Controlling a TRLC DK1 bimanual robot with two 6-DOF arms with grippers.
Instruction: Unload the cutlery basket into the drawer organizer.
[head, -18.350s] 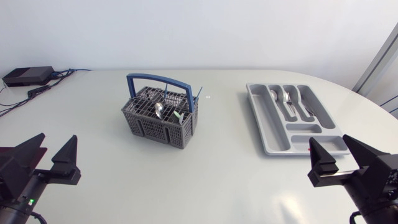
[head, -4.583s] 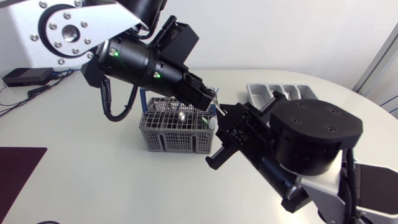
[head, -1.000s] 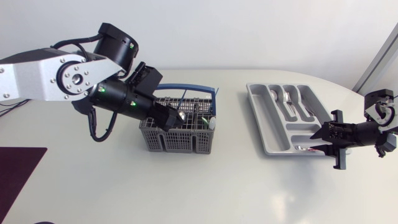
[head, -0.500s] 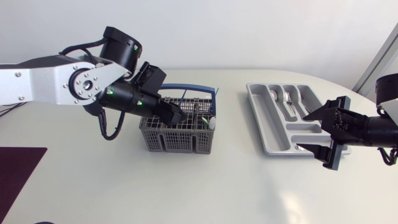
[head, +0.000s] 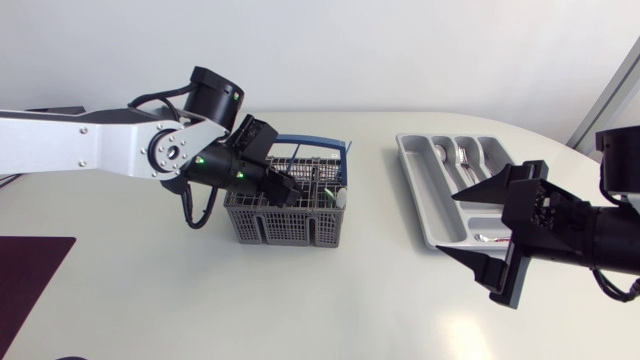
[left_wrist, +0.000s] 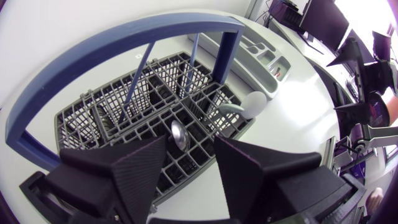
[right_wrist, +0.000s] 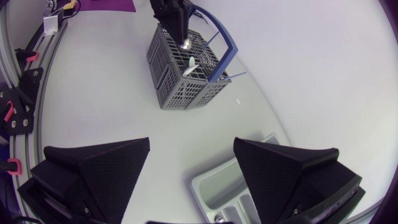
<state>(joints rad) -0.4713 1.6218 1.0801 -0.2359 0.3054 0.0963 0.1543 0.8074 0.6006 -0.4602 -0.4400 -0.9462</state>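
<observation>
The right gripper is moving left at the lower right, fingers wide apart and empty.
In the middle, the left gripper hangs over the cutlery basket, fingers apart, with a shiny spoon end between them, not pinched, I think. The spoon looks hard, light and slippery, so pinch the bit poking up. The rest of it hides in the grid. The drawer organizer sits at the upper right.

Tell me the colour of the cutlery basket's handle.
Blue; the handle shows best in the left wrist view.
</observation>
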